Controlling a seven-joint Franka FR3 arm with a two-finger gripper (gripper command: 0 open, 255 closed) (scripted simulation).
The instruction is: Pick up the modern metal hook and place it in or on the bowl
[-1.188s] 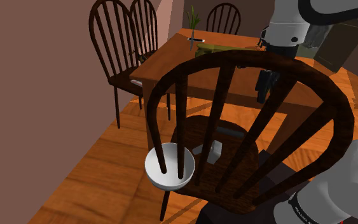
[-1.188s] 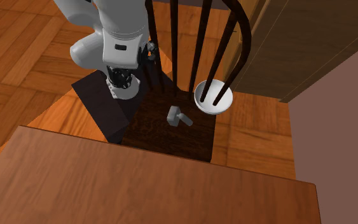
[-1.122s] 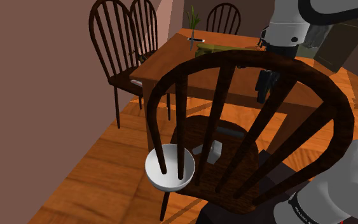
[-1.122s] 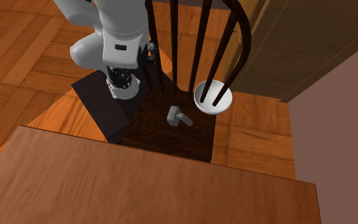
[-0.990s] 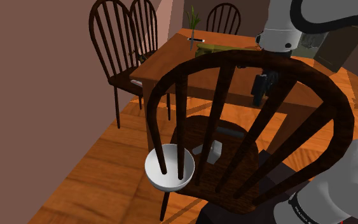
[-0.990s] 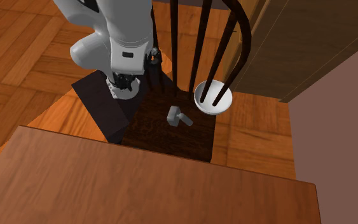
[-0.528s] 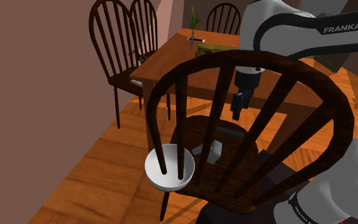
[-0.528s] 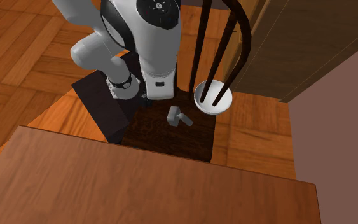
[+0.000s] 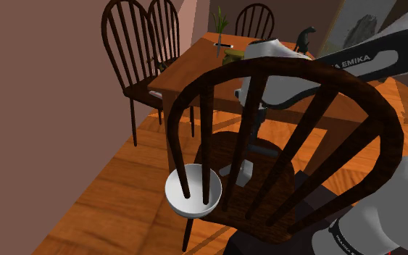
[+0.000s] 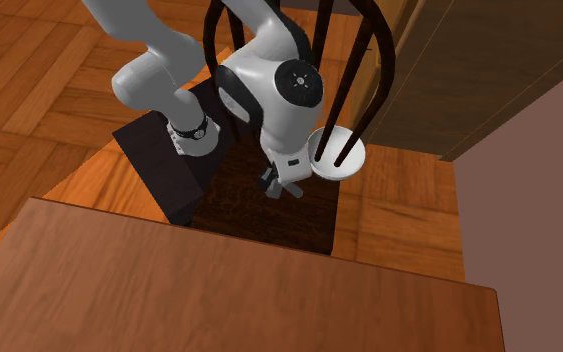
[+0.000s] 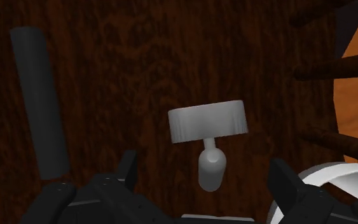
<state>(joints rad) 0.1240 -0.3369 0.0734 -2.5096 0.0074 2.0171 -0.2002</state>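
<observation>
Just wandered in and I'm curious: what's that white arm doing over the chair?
The white robot arm reaches down over a dark wooden chair seat. Its black tool hangs open above a small grey hook lying there, a finger on each side, not touching it. Nothing is lifted yet. A white bowl sits at the seat's edge.

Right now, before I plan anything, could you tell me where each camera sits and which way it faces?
Shoulder view: beside the stand, behind the chair back, facing the table; the white arm reaches over the seat.
Second exterior view: above the table, looking down at the seat; arm and dark stand show.
Wrist view: rides the gripper, looking down at the grey hook between its open fingers.
Shared: hook and white bowl appear in all three.
</observation>
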